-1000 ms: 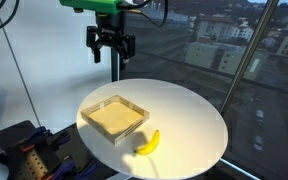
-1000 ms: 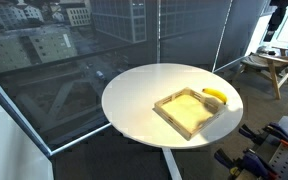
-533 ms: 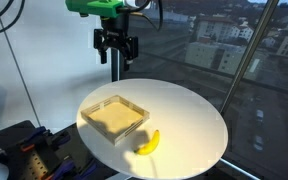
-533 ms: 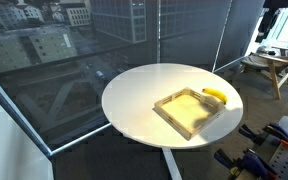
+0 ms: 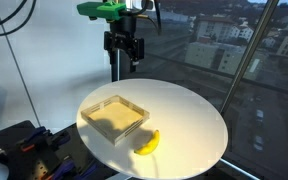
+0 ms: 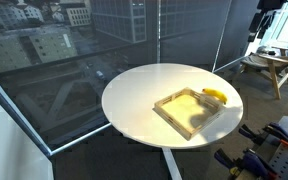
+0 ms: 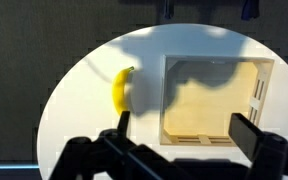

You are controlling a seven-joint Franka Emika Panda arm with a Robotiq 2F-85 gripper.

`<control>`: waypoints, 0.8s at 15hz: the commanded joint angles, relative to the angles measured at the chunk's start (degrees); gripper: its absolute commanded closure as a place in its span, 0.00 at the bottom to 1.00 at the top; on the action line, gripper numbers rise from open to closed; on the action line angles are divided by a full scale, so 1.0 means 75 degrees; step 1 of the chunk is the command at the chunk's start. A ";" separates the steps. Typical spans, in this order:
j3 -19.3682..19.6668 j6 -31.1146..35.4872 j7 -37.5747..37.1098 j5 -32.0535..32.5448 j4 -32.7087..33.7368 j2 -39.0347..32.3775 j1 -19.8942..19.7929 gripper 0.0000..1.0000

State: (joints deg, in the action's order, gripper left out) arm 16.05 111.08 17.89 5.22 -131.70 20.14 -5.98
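At the bottom of the wrist view the fingers (image 7: 123,125) stand wide apart, holding nothing. Far beyond them lies the round white table (image 7: 79,105). On it a shallow wooden tray (image 7: 166,100) sits centre right, with a banana (image 7: 122,90) to its left, near but not touching. In an exterior view the fingers hang high over the table's far edge, upper centre.

Overhead: gripper (image 5: 125,62) hangs high over far side of round white table (image 5: 189,115), fingers pointing down, jaws apart. On table: shallow wooden tray (image 5: 114,117) lies flat, well below gripper. Yellow banana (image 5: 149,143) lies on tabletop just beside tray, near table edge. Background: city buildings (image 5: 224,45) beyond window glass.
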 commanded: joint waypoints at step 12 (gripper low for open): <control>-0.0148 0.0214 -0.0582 -0.0425 0.0877 -0.1199 -0.0271 0.00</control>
State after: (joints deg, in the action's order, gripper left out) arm 15.97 112.98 14.59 3.48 -127.39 13.21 -6.83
